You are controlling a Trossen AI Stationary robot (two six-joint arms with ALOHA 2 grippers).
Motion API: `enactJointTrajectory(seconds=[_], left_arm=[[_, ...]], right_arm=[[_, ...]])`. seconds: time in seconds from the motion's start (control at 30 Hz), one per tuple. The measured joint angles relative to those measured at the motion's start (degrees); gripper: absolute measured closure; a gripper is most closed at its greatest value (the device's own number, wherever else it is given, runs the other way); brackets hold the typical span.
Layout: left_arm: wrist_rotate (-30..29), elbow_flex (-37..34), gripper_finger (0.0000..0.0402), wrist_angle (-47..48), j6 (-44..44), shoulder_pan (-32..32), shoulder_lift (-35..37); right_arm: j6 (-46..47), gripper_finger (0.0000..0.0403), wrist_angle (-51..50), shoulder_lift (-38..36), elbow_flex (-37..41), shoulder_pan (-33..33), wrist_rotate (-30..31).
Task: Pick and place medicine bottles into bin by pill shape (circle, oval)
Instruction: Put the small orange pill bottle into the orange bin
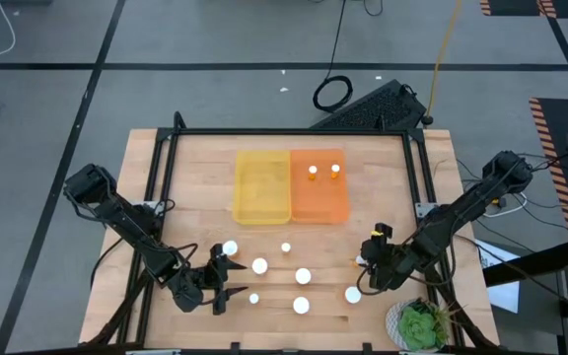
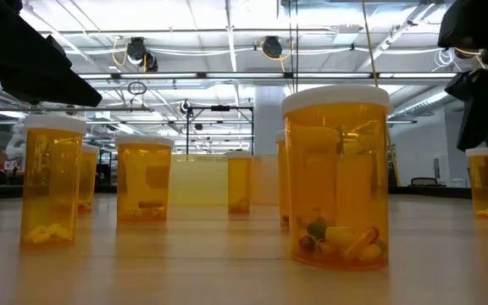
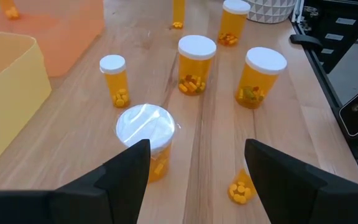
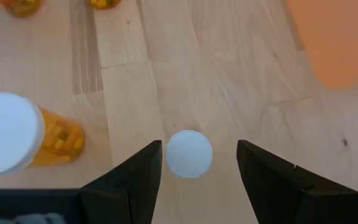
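Observation:
Several amber medicine bottles with white caps stand upright on the wooden table [image 1: 195, 158], between my two grippers. Two more bottles [image 1: 323, 170] stand in the orange tray [image 1: 319, 197]; the yellow tray [image 1: 262, 187] beside it holds none. My left gripper [image 1: 227, 281] [image 3: 196, 149] is open at the near left, with a large-capped bottle [image 3: 145, 127] just past one fingertip and a small bottle [image 3: 241, 188] by the other. My right gripper [image 1: 366, 264] [image 4: 199, 146] is open and points down, its fingers on either side of a small-capped bottle [image 4: 189, 154], apart from it.
A large-capped bottle [image 4: 17, 134] stands close beside the right gripper. A potted plant [image 1: 420, 325] sits at the near right corner. A black frame rail [image 1: 294, 131] borders the table's far edge, with a keyboard [image 1: 373, 106] beyond it.

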State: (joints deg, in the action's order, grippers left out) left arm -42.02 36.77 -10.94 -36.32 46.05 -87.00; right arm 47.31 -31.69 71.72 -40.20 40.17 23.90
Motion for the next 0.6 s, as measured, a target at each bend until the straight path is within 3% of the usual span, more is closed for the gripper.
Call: enactJointTrajectory(seconds=[0.4,0.6], left_arm=[[0.0,0.0,0.0135,0.0,0.0,0.0,0.0],[0.0,0.0,0.0135,0.0,0.0,0.0,0.0]], right_arm=[[-0.1,0.0201,4.1,0.0,2.6,-2.1,-3.2],[-0.2,0.0231,4.1,0.0,2.6,-2.4,-3.2]])
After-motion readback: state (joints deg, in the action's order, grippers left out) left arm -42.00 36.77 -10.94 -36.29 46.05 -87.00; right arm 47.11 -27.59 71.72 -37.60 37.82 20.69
